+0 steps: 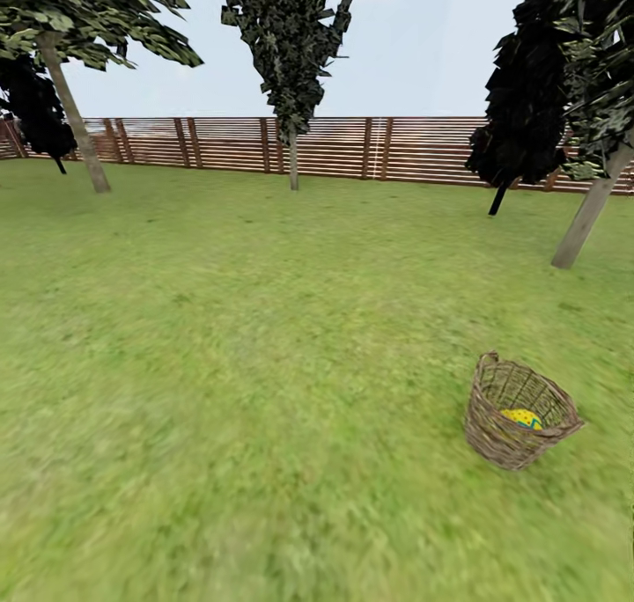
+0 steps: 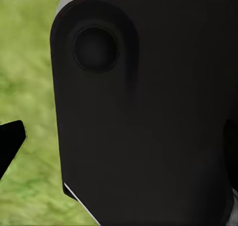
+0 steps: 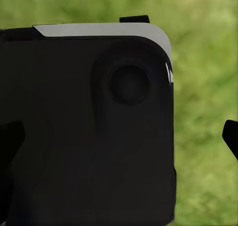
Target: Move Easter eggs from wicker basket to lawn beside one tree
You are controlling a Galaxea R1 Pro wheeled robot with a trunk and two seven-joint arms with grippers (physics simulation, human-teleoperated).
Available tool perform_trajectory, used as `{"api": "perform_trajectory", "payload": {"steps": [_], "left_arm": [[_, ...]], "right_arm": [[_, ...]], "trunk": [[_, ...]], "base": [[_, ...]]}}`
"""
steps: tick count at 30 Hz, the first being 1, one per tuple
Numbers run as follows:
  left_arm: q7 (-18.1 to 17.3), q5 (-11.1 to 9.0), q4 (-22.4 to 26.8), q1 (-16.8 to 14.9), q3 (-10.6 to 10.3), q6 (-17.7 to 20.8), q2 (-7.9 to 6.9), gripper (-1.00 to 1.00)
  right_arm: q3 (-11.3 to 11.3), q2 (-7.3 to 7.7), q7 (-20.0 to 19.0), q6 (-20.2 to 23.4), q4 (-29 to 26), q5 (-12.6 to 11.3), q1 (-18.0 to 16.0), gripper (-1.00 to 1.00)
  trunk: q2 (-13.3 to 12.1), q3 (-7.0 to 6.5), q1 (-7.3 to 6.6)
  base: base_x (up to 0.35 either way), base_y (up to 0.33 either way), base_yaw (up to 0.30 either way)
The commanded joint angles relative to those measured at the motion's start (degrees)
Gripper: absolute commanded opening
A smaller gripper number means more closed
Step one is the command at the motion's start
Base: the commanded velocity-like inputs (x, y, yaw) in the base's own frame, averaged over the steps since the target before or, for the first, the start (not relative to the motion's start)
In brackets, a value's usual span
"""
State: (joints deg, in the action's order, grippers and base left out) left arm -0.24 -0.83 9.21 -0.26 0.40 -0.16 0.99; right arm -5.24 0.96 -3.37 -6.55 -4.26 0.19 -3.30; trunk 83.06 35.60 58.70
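Note:
The wicker basket [image 1: 519, 411] stands on the lawn [image 1: 246, 364] at the lower right of the head view. One yellow Easter egg [image 1: 523, 418] with blue marks shows inside it; any others are hidden by the weave. A thick pale-trunked tree [image 1: 585, 221] rises behind the basket at the right, and another [image 1: 77, 118] at the far left. In the left wrist view, one black fingertip [image 2: 11, 145] of my left gripper [image 2: 121, 146] sits at the frame's edge. A fingertip [image 3: 231, 137] of my right gripper [image 3: 121, 139] does likewise. Both stand wide and hold nothing.
A brown slat fence [image 1: 335, 147] closes the garden at the back. A slim-trunked tree [image 1: 293, 157] stands mid-back and a black-trunked dark tree [image 1: 500, 197] at the right. A black panel [image 2: 148, 112] of my own body blocks much of both wrist views, the same panel [image 3: 84, 137] over grass.

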Motion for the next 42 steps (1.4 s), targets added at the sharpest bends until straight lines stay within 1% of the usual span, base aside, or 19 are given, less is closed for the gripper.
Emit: {"api": "perform_trajectory", "payload": {"steps": [1, 16, 42], "left_arm": [[-0.02, -0.07, 0.0, -0.01, 0.04, -0.02, 0.0, 1.0], [-0.02, -0.14, -0.08, -0.01, 0.11, -0.02, -0.1, 1.0], [-0.02, -0.14, -0.16, -0.01, 0.13, -0.05, -0.11, 1.0]], "right_arm": [[-0.47, 0.01, -0.34, -0.22, 0.08, 0.04, -0.04, 1.0], [-0.47, 0.21, -0.46, -0.22, 0.13, 0.15, -0.04, 1.0], [-0.46, 0.11, -0.67, -0.22, 0.05, 0.34, -0.04, 1.0]], "trunk": [[0.02, 0.05, 0.03], [0.02, 0.05, 0.03], [0.02, 0.05, 0.03]], "base": [[0.315, 0.082, -0.218], [0.315, 0.081, -0.271], [0.315, 0.086, -0.286]]}}
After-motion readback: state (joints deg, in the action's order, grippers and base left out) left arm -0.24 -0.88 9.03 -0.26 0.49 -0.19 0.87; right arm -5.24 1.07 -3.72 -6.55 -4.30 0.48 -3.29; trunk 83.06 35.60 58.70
